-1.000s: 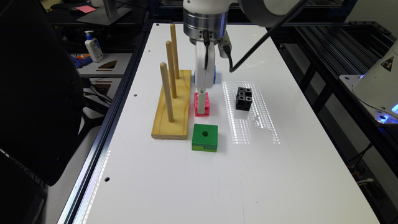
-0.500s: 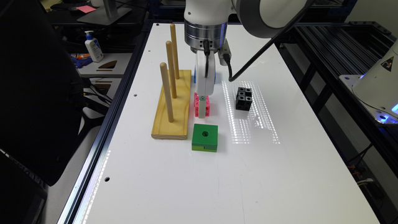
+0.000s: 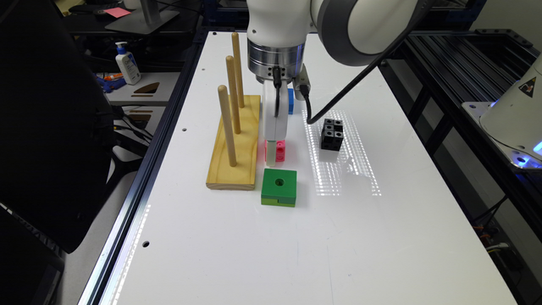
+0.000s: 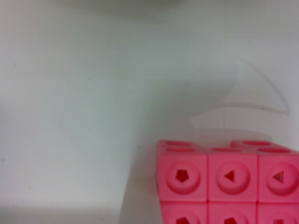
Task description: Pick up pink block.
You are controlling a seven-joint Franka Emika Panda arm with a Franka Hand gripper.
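On the white table (image 3: 381, 237), between the wooden peg stand (image 3: 235, 144) and the black block (image 3: 331, 134), just behind the green block (image 3: 278, 187): pink block (image 3: 279, 151), small, made of joined cubes with a round recess on each face. Judged light, rigid, hard plastic, somewhat slick; best held across two opposite flat sides, low and centred. Gripper (image 3: 272, 157) sits down at the block, directly over or against its near side; contact cannot be confirmed. Opening and hold: cannot tell. Wrist view shows the block close beneath.
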